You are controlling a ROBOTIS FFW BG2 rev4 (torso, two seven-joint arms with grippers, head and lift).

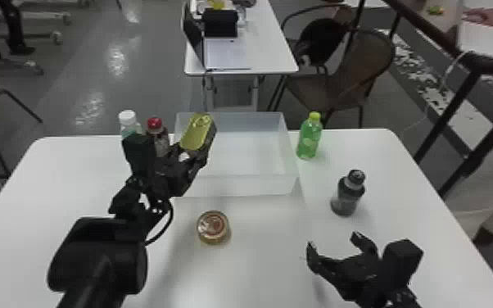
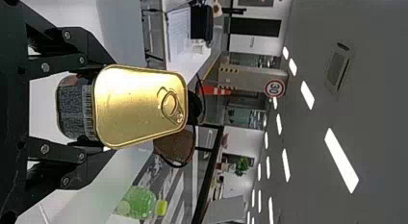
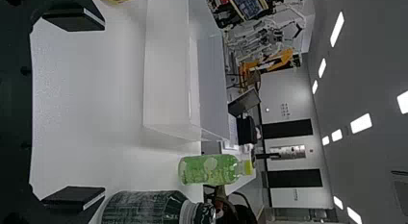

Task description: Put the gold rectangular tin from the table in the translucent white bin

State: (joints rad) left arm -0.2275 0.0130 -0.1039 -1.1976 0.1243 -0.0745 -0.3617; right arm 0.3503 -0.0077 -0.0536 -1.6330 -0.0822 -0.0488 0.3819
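Tin (image 1: 196, 132) in left hand (image 1: 193, 152), glossy gold, rounded corners

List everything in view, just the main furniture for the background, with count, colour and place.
Tin: one, gold, in the left gripper
Bin: one, translucent white, table's far side
Round can: one, gold and reddish, before the bin
Bottles left of bin: two, one white-capped, one red-capped
Green bottle: one, right of bin
Dark bottle: one, nearer right
Tables: two, white, near and far
Laptop: one, dark screen, far table
Grippers: two, black, left holding tin, right over near table
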